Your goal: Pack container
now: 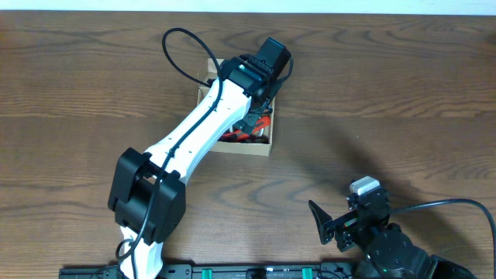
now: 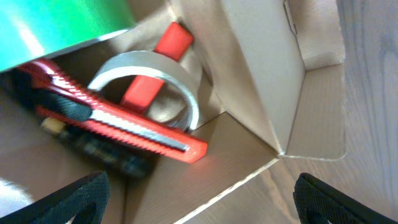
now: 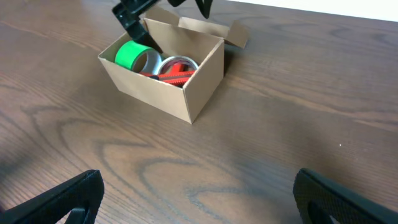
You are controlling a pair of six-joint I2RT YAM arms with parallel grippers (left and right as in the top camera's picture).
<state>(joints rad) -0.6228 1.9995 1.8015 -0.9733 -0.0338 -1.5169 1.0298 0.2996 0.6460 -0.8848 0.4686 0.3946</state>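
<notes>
Soft, even light covers the table (image 1: 403,93) overhead, a faint shadow lower right of centre. The left wrist close-up is blurred (worst on the green roll (image 2: 56,22), upper left); the container (image 2: 261,62) wall there catches bright light.

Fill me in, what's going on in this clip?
The left arm reaches over the open cardboard box, and the left fingers hang spread and empty just above the contents. Inside lie a green tape roll, a silver tape roll and a red utility knife. The right fingers are open, well away from the box, holding nothing. The lid flap is not yet closed.
</notes>
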